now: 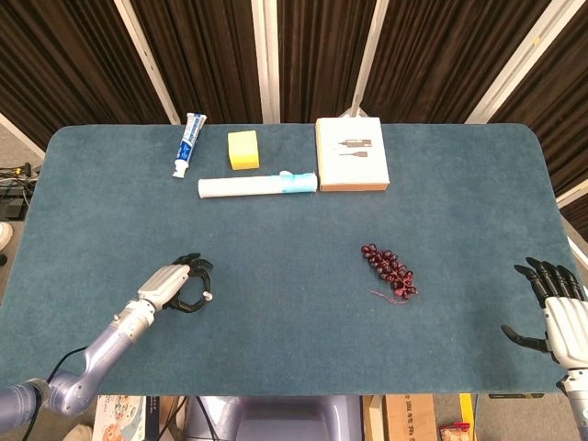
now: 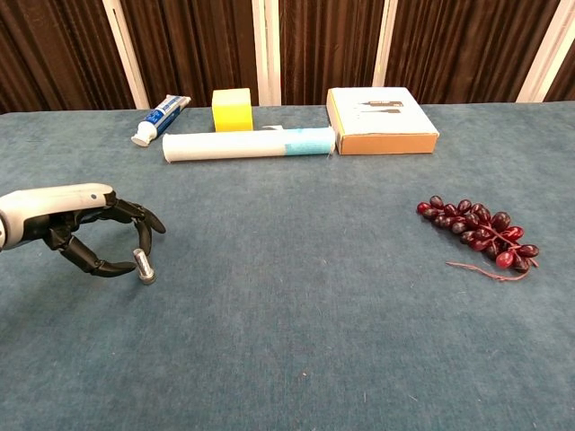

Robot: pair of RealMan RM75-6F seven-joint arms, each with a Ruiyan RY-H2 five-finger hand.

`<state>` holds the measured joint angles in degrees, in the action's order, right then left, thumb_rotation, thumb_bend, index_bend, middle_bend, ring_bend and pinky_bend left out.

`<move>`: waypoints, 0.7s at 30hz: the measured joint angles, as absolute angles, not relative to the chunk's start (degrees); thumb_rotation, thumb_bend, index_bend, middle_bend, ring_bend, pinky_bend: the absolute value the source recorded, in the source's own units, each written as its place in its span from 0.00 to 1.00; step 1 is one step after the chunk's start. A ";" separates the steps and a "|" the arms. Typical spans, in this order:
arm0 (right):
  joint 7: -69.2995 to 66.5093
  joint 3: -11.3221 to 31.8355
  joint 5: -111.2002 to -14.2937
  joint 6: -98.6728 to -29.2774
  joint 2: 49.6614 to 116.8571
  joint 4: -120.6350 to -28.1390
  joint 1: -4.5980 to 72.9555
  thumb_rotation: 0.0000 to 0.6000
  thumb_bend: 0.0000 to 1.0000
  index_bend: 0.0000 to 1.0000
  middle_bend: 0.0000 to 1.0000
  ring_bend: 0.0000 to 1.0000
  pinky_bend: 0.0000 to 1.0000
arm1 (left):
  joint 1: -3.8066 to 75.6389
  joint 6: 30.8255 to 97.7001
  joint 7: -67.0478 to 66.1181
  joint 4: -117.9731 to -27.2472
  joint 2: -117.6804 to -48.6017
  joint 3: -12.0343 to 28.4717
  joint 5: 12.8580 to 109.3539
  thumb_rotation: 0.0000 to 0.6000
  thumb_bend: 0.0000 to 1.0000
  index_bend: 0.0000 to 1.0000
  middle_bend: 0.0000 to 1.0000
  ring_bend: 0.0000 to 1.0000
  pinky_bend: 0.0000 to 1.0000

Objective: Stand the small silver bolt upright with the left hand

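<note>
Left hand [image 2: 76,229] sits low over the near-left part of the blue table [image 1: 303,303], about 8 o'clock from table centre. Fingers [image 2: 126,215] are curled in a loose claw around the small silver bolt [image 2: 142,267]; in the chest view the bolt is at the tips, leaning slightly, head end on the cloth. Thumb tip looks like it touches the bolt's lower part, index fingertip reaches down to it from above. Can't tell if that's a real pinch or just contact, so grasp state is unclear. In the head view the bolt [image 1: 209,297] is only a pale speck at 3 o'clock of the left hand [image 1: 175,285], too small to read its tilt.

Right hand [image 1: 556,312] is at the near-right table edge, roughly 4 o'clock from centre, fingers spread apart and holding nothing. Not seen in the chest view.

Rest of the table:
- bunch of dark red grapes [image 2: 481,232], 3 to 4 o'clock of centre, thin stem trailing toward the near side, well apart from both hands
- flat cardboard box [image 2: 380,118] at 12 to 1 o'clock near the far edge
- white roll with a light blue end [image 2: 248,143] lying sideways at 11 o'clock, its blue end just beside the box's left side
- yellow block [image 2: 232,109] behind the roll
- toothpaste tube [image 2: 161,118] at 9 o'clock of the block, cap pointing toward the near side

Dark curtains with pale vertical strips [image 2: 267,49] behind the far edge
</note>
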<state>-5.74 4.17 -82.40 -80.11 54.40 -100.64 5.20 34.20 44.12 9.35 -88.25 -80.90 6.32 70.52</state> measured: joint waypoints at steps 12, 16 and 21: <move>-5.15 4.16 -82.24 -80.01 54.54 -100.88 5.28 1.00 0.15 0.19 0.11 0.06 0.00 | 33.47 47.91 9.06 -90.60 -78.22 6.36 72.50 1.00 0.47 0.20 0.09 0.00 0.00; -5.12 4.12 -82.19 -79.97 54.46 -101.04 5.25 1.00 0.15 0.19 0.11 0.06 0.00 | 32.11 52.60 3.14 -93.89 -75.92 6.32 72.65 1.00 0.45 0.19 0.09 0.00 0.00; -5.13 4.05 -82.69 -80.49 54.32 -101.39 5.08 1.00 0.15 0.19 0.11 0.06 0.00 | 28.54 62.98 -12.50 -102.25 -71.94 5.93 70.62 1.00 0.42 0.19 0.08 0.00 0.00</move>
